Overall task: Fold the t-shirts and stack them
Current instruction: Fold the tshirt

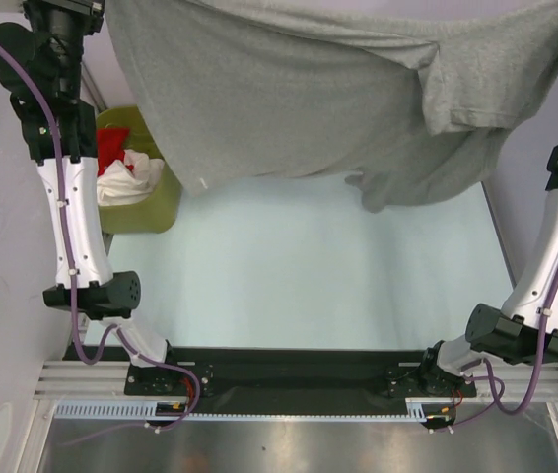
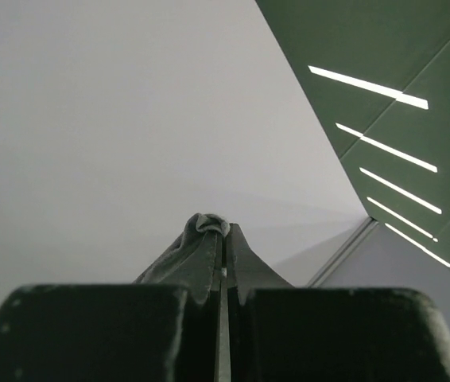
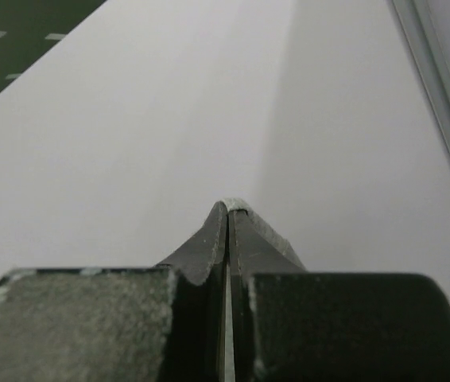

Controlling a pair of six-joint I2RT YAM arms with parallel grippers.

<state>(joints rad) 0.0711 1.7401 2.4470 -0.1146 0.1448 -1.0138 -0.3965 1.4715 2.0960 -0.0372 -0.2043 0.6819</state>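
A large heather-grey t-shirt (image 1: 309, 89) hangs spread across the top of the overhead view, high above the pale table (image 1: 309, 286). Its lower edge and one sleeve (image 1: 387, 187) droop toward the table. Both arms reach up to its top corners, and their fingertips lie outside that view. In the left wrist view my left gripper (image 2: 225, 239) is shut on a bunched fold of the grey cloth (image 2: 199, 225). The right wrist view has my right gripper (image 3: 229, 213) shut, with a thin edge of grey cloth (image 3: 239, 205) pinched at its tips.
An olive-green bin (image 1: 166, 202) stands at the table's left, beside the left arm, with a red shirt (image 1: 111, 146) and a white shirt (image 1: 126, 182) crumpled inside. A metal rail (image 1: 501, 236) runs along the table's right edge.
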